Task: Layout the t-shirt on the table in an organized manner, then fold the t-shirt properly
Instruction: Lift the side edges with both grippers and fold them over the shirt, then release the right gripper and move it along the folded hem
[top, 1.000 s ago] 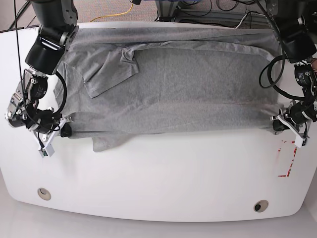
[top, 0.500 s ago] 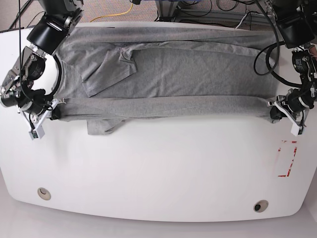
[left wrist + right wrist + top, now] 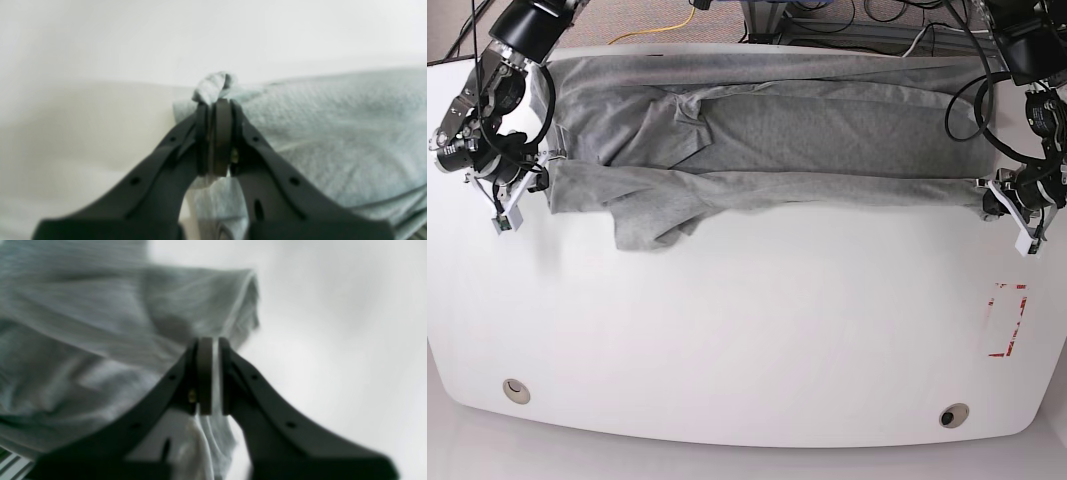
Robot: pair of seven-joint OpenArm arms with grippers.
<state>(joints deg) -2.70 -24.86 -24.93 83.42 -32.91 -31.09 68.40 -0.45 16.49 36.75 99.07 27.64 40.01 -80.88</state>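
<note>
With both tools clamped tight on cloth, the right tool (image 3: 209, 376) pinches a gathered corner of the t-shirt (image 3: 807, 140) between its pads, and the left tool (image 3: 217, 136) nips a small bunched tuft at the opposite end, so that the near edge of the garment is drawn taut between them in the base view. From those two grips the grey fabric runs as a long doubled band across the far half of the desk (image 3: 757, 330), the lifted edge lying over the body of the shirt, while one sleeve (image 3: 652, 220) sags loose below the band near the right tool's side. The rest of the shirt reaches to the desk's far rim. The risk, as I judge it, lies in that hanging sleeve: if the edge is laid down as it is, the sleeve may be trapped crooked under the fold. The left tool's hold looks slight, too, and a hard pull could slip the tuft free.
</note>
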